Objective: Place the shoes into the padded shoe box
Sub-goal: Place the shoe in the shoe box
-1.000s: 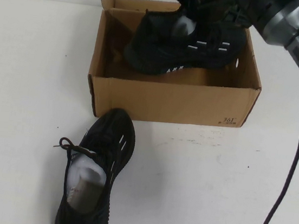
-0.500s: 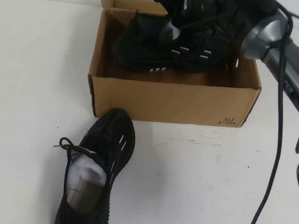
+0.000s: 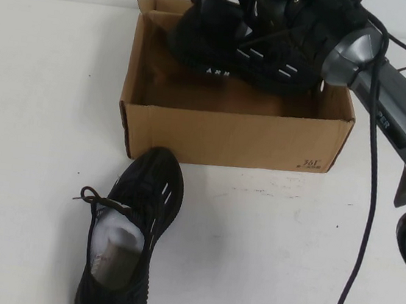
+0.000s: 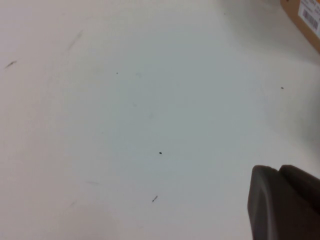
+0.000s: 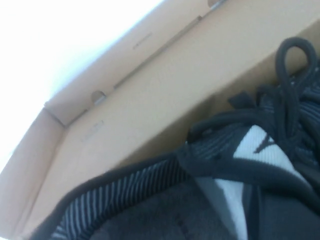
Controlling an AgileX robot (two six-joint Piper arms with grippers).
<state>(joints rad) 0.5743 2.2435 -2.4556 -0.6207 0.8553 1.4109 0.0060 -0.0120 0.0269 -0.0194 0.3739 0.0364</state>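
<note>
One black knit shoe (image 3: 231, 44) with white dashes hangs tilted over the far part of the brown cardboard shoe box (image 3: 234, 137), its toe pointing right. My right gripper (image 3: 283, 13) is shut on its collar from above, its jaws hidden in the shoe's black. The right wrist view shows the shoe's laces and pale tongue (image 5: 255, 145) close to the box's inner wall (image 5: 150, 105). The other shoe (image 3: 129, 239) lies on the table in front of the box, toe toward it. My left gripper (image 4: 279, 169) is out of the high view, shut and empty above bare table.
The white table (image 3: 46, 103) spreads to the left and front of the box. My right arm (image 3: 394, 101) and its black cable (image 3: 364, 216) cross the right side. A box corner with a label (image 4: 307, 20) shows in the left wrist view.
My right gripper has carried the held shoe to the left and toward the box's far wall. The shoe on the table and the box have not moved.
</note>
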